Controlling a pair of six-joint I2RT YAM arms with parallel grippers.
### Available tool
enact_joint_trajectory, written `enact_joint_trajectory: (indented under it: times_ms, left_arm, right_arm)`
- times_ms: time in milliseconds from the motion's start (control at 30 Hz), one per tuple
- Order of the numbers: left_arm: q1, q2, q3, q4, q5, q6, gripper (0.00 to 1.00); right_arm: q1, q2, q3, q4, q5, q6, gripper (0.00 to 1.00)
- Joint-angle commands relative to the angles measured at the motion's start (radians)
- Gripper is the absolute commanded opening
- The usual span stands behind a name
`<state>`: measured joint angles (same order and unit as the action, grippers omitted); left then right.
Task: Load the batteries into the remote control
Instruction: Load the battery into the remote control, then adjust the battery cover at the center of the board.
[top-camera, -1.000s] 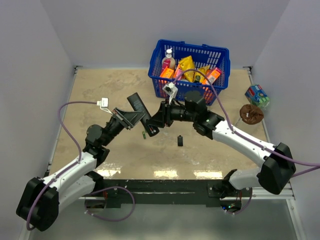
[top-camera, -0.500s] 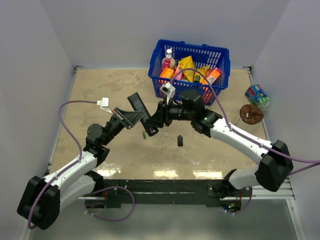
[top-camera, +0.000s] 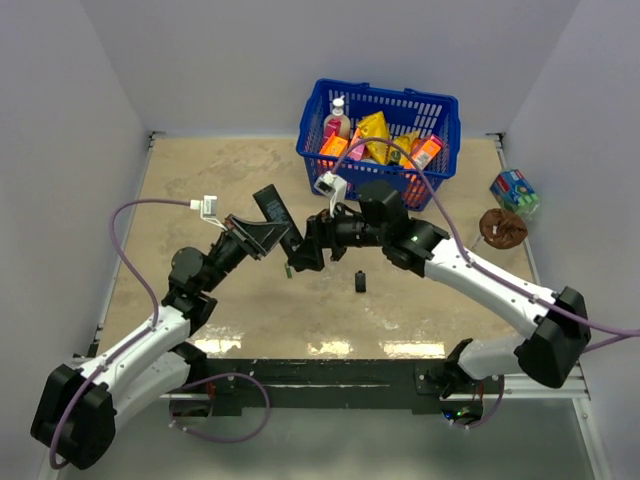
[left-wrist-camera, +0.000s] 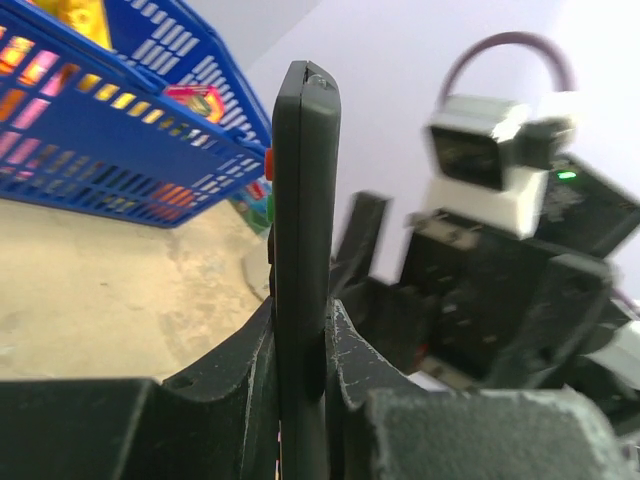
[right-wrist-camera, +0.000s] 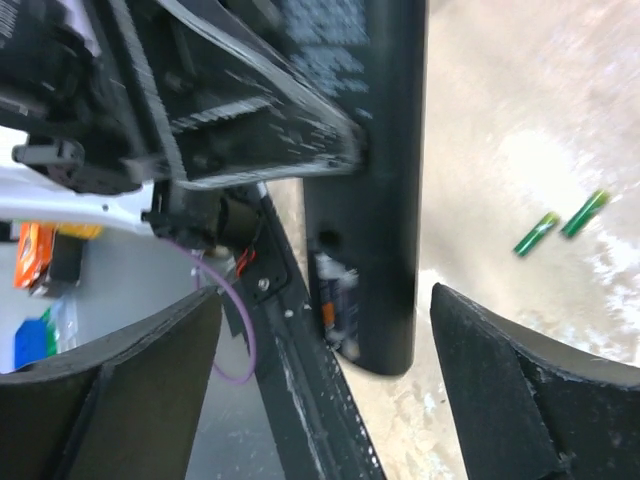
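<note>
the remote control (top-camera: 276, 213) is held clear of the counter (top-camera: 200, 190) near the middle of the workspace. it is clamped around its middle by the left end effector (top-camera: 266, 238), and its far end is tilted up and away toward the back wall. in the left wrist view it is seen edge-on and upright, pinched between the two fingers (left-wrist-camera: 252, 375), which are pressed against its two broad faces. a red button is seen on the face turned to the left of that view.

the right end effector (top-camera: 303, 252) is set close against the lower end of the remote control from the right side. in the right wrist view its fingers (right-wrist-camera: 130, 380) are spread wide apart, and the end of the remote control hangs between them; no contact with either can be made out. fine print is seen on the back of the remote control. near its end a recess with an orange mark is seen, too blurred for its contents to be told.

the batteries (right-wrist-camera: 537, 233) are seen in the right wrist view as two slim green cylinders lying on the counter, just beside each other, nearly end to end and not touching. they are gripped by neither end effector.

a small black piece (top-camera: 360, 281) lies alone on the counter, near the right arm. a blue basket (top-camera: 385, 125) filled with packets and a bottle is placed at the back of the counter. a brown round item (top-camera: 502, 228) and a blue-green box (top-camera: 515, 190) are seen at the right edge.
</note>
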<state>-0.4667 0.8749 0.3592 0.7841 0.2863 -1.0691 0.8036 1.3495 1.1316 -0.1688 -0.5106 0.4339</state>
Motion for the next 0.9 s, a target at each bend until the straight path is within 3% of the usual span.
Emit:
enact_joint_trajectory:
  times_ms: [0, 67, 400, 600, 867]
  left_arm:
    - [0.022, -0.037, 0.061, -0.135, -0.067, 0.147, 0.0]
    - [0.031, -0.048, 0.061, -0.163, -0.078, 0.181, 0.0]
    - [0.094, -0.086, 0.038, -0.282, -0.082, 0.291, 0.0]
    - [0.097, -0.08, 0.009, -0.286, -0.059, 0.304, 0.0]
    - [0.097, -0.074, -0.022, -0.31, -0.039, 0.297, 0.0]
  right_arm:
    - [-0.02, -0.096, 0.073, -0.069, 0.121, -0.035, 0.91]
    - [-0.03, -0.131, 0.06, -0.092, 0.194, -0.034, 0.98]
    - [-0.058, -0.155, -0.004, -0.354, 0.579, 0.006, 0.98]
    - [-0.093, -0.093, -0.081, -0.442, 0.721, 0.058, 0.83]
    - [-0.095, 0.098, -0.112, -0.442, 0.718, 0.072, 0.66]
